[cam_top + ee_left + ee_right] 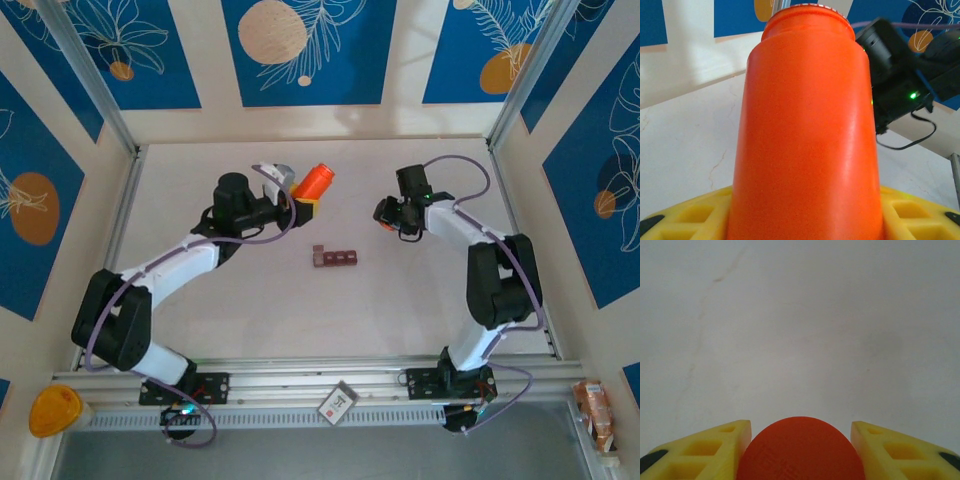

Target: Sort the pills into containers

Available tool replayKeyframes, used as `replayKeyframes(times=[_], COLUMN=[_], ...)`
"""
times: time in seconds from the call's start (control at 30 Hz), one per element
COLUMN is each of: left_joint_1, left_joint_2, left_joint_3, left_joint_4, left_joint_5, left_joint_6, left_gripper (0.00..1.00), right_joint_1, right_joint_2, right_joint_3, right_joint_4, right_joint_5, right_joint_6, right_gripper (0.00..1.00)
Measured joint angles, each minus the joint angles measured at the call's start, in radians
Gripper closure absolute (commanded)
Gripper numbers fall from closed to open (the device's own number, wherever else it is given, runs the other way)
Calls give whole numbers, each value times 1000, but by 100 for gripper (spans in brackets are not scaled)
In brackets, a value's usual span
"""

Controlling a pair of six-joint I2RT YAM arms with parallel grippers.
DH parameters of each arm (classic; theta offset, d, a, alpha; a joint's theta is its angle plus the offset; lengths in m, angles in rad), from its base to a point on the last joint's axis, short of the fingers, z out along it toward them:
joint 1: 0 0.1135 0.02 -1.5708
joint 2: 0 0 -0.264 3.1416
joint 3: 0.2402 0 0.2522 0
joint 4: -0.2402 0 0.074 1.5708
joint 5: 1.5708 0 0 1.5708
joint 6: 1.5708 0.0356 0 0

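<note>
Where the left gripper (pixel 306 204) sits just above centre of the top view, its jaws are clamped on the orange bottle (pixel 805 125). In the left wrist view its yellow fingers (pixel 695 217) press the bottle's base from both sides. From above, the bottle's neck points toward the upper right of the frame. The right gripper (pixel 800 427), right of centre in the top view, is closed on a rounded orange cap (pixel 800 455), which touches both finger pads (pixel 715 445) in the right wrist view. The two grippers stand apart, and the bottle neck points into the gap between them. The containers (pixel 335 258), a dark reddish-brown strip of joined square compartments, lie flat on the pale table (pixel 400 310) at mid-frame. They are below and between the grippers and touch neither. Their contents are too small to make out.
</note>
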Motion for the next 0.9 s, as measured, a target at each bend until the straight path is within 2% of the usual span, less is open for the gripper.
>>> replayKeyframes(times=[0.2, 0.6, 0.9], left_joint_1=[-3, -8, -20], left_joint_2=[-20, -24, -39], left_joint_3=[0, -10, -47], left_joint_4=[1, -9, -19], left_joint_5=[-13, -31, -79], left_joint_6=[3, 11, 15], left_gripper=[100, 100, 100], right_joint_1=[0, 0, 5], right_joint_2=[93, 167, 109], right_joint_3=[23, 60, 44], right_joint_4=[-18, -26, -22], right_joint_5=[51, 73, 34], right_joint_6=[62, 113, 70], right_gripper=[46, 28, 27])
